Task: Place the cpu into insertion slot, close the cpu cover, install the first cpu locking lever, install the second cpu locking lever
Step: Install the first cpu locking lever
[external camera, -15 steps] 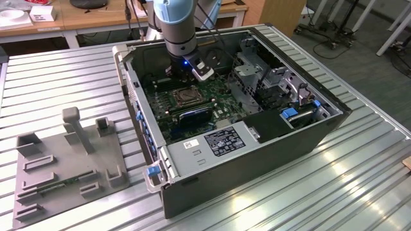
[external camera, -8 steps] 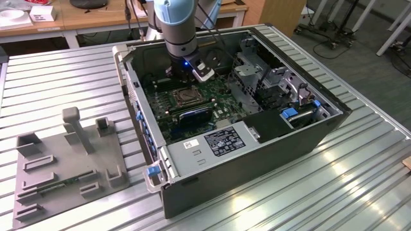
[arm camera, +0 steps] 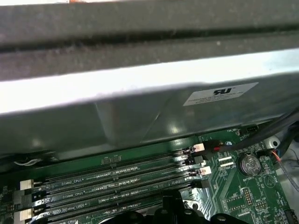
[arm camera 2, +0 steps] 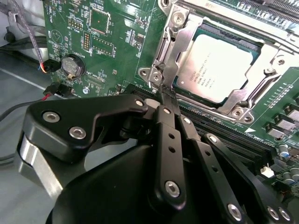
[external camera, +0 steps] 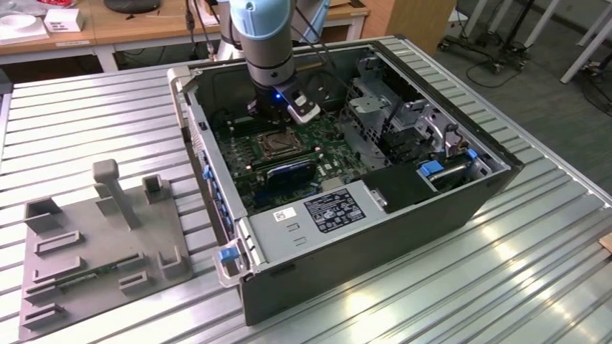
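Chip (arm camera 2: 219, 65) (pale silver square, fine print unreadable) sat in its socket under the shiny metal frame cover (arm camera 2: 174, 51), lid down. Black claw (arm camera 2: 167, 94) had fingertips pinched closed on a thin wire lever at the frame's 7 o'clock corner. Green board (arm camera 2: 117, 42) around.

I hang inside the open computer case (external camera: 402, 186), which lies on its side on the slatted table (external camera: 96, 129). My gripper (arm camera 2: 167, 93) sits just beside the socket on the motherboard (arm camera 2: 117, 46), at one corner of the cpu cover (arm camera 2: 174, 42). The cpu (arm camera 2: 219, 65) lies in the socket, framed by that cover. To the exterior view's left of the case stands a fixture plate (external camera: 96, 251)
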Robot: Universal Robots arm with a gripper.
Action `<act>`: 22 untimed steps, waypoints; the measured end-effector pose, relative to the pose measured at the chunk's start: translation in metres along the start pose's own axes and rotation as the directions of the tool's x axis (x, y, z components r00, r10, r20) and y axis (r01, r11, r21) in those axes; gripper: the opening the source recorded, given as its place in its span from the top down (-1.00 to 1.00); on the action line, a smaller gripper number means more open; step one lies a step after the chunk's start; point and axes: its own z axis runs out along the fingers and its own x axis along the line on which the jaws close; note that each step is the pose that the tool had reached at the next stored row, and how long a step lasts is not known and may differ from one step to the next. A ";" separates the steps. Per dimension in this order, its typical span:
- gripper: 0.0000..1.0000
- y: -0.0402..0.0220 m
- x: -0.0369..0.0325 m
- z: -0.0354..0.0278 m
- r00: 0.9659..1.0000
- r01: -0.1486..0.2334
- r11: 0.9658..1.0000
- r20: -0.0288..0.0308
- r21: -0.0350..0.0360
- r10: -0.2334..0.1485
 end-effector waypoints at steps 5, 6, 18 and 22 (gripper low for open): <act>0.79 -0.0009 0.0002 0.0004 1.000 0.000 1.000 0.001 -0.003 0.001; 0.79 -0.0010 0.0002 0.0005 1.000 0.000 1.000 0.001 -0.003 0.000; 0.79 -0.0016 0.0015 0.0009 1.000 -0.003 1.000 0.002 -0.017 0.003; 0.79 -0.0018 0.0020 0.0011 1.000 -0.005 1.000 0.002 -0.024 0.005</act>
